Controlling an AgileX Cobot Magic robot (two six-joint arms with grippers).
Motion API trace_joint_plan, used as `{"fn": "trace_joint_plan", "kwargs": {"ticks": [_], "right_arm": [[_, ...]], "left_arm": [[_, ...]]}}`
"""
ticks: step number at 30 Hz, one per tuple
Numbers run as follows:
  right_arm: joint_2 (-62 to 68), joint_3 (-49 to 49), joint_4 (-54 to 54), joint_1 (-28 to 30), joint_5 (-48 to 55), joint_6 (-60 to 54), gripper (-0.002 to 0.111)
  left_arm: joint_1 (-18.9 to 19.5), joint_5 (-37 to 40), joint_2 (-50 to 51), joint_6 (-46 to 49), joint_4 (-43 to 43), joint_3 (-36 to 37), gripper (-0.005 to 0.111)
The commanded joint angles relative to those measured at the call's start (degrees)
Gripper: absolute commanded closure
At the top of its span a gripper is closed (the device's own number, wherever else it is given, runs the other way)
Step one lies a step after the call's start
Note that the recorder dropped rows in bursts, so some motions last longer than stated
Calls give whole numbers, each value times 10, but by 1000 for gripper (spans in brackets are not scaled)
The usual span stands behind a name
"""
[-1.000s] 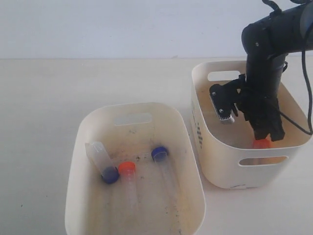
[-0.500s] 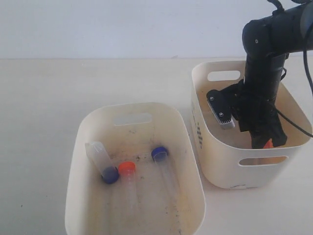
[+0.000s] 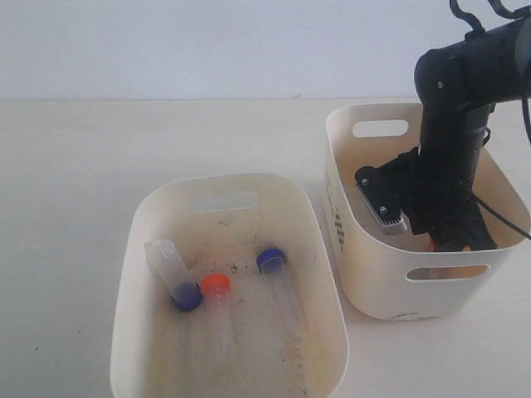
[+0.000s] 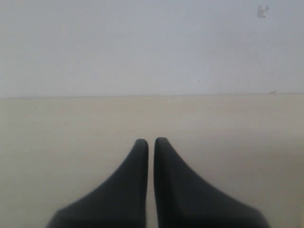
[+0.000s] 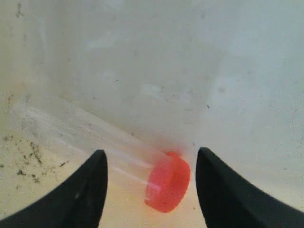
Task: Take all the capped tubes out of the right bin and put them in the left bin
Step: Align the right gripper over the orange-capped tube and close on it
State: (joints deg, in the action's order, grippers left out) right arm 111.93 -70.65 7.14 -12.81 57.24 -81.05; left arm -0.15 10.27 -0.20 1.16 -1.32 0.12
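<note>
Capped tube lies by the right bin's front wall, largely hidden in exterior view; right gripper points steeply down, jaws apart astride it; left gripper closed

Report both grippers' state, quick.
Left gripper: shut, empty.
Right gripper: open, jaws either side of the orange-capped tube in the right bin, not gripping it.
</note>
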Motion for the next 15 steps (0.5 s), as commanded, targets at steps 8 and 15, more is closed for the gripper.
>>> {"fn": "trace_joint_plan", "kwargs": {"ticks": [8,15], "right_arm": [[7,40,31,3,-102,2,54],[6,39,31,3,-248,139,54]], "left_arm": [[-4,-4,2,-2,-2,-1,103],[-4,-4,2,-2,-2,-1,103]]}}
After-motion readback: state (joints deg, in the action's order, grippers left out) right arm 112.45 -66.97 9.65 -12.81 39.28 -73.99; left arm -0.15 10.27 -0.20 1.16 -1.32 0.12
